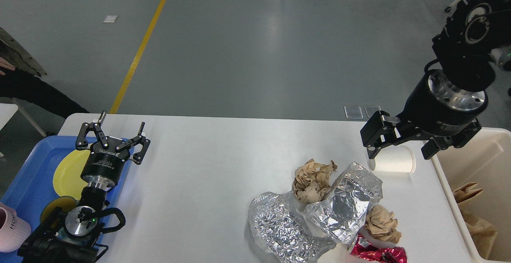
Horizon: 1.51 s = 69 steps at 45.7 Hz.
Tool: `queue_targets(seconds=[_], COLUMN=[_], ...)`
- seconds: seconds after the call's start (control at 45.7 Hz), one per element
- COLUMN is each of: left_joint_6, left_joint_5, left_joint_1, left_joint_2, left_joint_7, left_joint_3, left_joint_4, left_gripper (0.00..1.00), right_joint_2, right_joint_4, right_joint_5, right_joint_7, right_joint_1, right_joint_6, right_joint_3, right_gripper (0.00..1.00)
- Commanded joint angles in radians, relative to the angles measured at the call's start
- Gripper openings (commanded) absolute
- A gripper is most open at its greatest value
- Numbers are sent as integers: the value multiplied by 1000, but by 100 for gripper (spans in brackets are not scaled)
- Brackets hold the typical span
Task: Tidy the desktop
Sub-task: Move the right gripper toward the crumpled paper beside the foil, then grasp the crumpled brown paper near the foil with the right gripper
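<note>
We see an evenly bright scene lit from overhead: soft pale glare streaks on the grey floor, sparkle on the crumpled foil, faint soft shadows on the desktop. Focus is sharp throughout.
</note>
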Motion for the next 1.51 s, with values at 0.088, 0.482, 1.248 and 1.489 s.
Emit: queue_targets(seconds=[0.088, 0.482, 1.248, 1.489], left_joint_6=[0, 0, 0, 0], left_joint_5=[-1, 0, 0, 0], left_joint_1=[0, 0, 0, 0], left_joint_2=[0, 0, 0, 0], left_joint_7=[0, 0, 0, 0], left_joint_3=[1, -1, -1, -1], left_joint_4=[0, 0, 0, 0], left_gripper=[97, 97, 97, 97], right_joint_2=[-7, 11, 91, 94], right_joint_4=[-17, -213, -442, -488], right_joint_5=[-3, 1, 121, 124], right_joint_7=[-1, 0, 2, 2], right_joint_1=[-244, -779, -1048, -1103], right_joint_6=[-161, -552, -607, -623], right_joint_3=[1, 23, 50, 65], right_gripper=[99, 99, 98, 95])
